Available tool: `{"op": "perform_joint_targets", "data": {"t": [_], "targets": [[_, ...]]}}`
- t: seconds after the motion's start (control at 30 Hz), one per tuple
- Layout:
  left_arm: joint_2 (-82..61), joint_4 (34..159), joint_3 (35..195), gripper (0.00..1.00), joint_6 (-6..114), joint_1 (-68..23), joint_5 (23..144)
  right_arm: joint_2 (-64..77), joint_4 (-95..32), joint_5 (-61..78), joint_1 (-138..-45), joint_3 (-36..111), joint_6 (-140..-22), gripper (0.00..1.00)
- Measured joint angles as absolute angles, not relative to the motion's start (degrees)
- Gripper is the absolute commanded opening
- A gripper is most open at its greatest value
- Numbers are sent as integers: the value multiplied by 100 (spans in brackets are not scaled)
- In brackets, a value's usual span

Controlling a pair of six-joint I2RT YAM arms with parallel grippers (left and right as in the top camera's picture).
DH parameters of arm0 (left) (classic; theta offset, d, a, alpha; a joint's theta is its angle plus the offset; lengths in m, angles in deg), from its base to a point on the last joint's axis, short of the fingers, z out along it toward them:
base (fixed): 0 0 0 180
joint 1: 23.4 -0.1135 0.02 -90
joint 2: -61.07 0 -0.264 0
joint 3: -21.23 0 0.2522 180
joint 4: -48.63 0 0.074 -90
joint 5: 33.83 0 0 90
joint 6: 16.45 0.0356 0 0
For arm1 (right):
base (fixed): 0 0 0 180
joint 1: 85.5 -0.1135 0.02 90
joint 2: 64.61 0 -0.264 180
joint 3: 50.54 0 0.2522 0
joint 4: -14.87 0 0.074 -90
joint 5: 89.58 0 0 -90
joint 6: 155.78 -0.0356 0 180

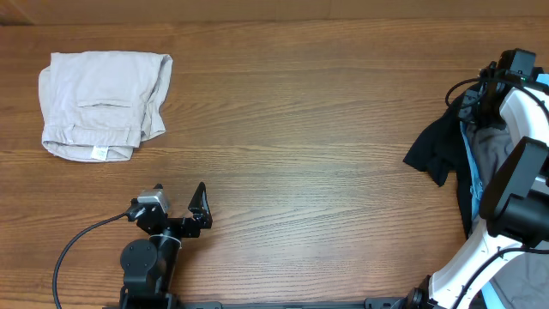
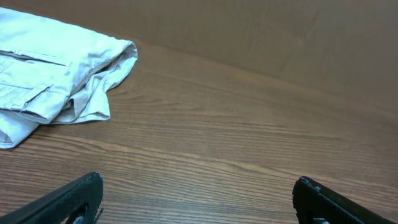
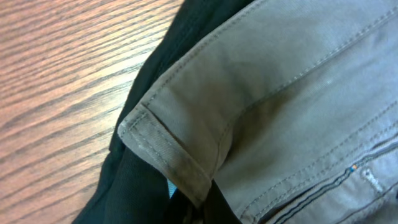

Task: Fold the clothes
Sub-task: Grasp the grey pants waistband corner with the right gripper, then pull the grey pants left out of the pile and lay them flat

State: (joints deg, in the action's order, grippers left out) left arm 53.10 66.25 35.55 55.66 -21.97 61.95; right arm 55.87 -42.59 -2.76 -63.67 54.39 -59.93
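Overhead view, nearest edge first. Left arm (image 1: 154, 249), one, sits low at the near edge of the counter (image 1: 300, 112). Its jaws are spread to their widest, hold nothing and point toward the far edge; judged idle, out of the way while the other side works. Right arm (image 1: 525, 112), one, white-cased, bends over the heap at the counter's right edge. Its jaws show at the bottom of the right wrist view and are closed, and whether cloth is pinched between them cannot be told. Heap, three garments, unfolded: grey shorts (image 3: 280, 93), one, on top, a waistband corner filling the right wrist view; black garment (image 1: 433, 146), one, beneath, spilling furthest onto the wood; light blue T-shirt (image 1: 469, 172), one, only a strip showing. Judged the supply pile, with the grey shorts next for folding, hence the wrist so close over them. Farthest, back left corner: beige shorts (image 1: 103, 103), one, folded into a compact rectangle, well apart from the heap; judged finished and set aside there. Totals: two arms; four garments, one folded, three pending.
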Motion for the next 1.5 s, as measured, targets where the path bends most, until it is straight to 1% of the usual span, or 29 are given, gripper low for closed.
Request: {"op": "perform_joint_targets", "data": {"t": [0.3, 0.53, 0.7, 0.83, 1.03, 1.3, 1.5], "targets": [[5310, 6625, 3555, 100, 5566, -2197, 6195, 5461, -4530, -243, -6369, 5651, -6111, 4], [5310, 6622, 3555, 100, 5566, -2197, 6195, 4615, -4773, -112, -6394, 5979, -6279, 4], [5310, 6625, 3555, 100, 5566, -2197, 6195, 4090, -4856, 319, -6689, 6134, -6434, 4], [5310, 6622, 3555, 100, 5566, -2197, 6195, 4005, -5230, 953, -7281, 6176, -6474, 4], [5310, 6625, 3555, 100, 5566, -2197, 6195, 4011, -5778, 1694, -8549, 6143, -6622, 4], [5310, 6625, 3555, 100, 5566, -2197, 6195, 4011, -5896, 1943, -10267, 6141, -6784, 4], [5310, 6625, 3555, 100, 5566, -2197, 6195, 4014, -5800, 1943, -11241, 6141, -7116, 5]]}}
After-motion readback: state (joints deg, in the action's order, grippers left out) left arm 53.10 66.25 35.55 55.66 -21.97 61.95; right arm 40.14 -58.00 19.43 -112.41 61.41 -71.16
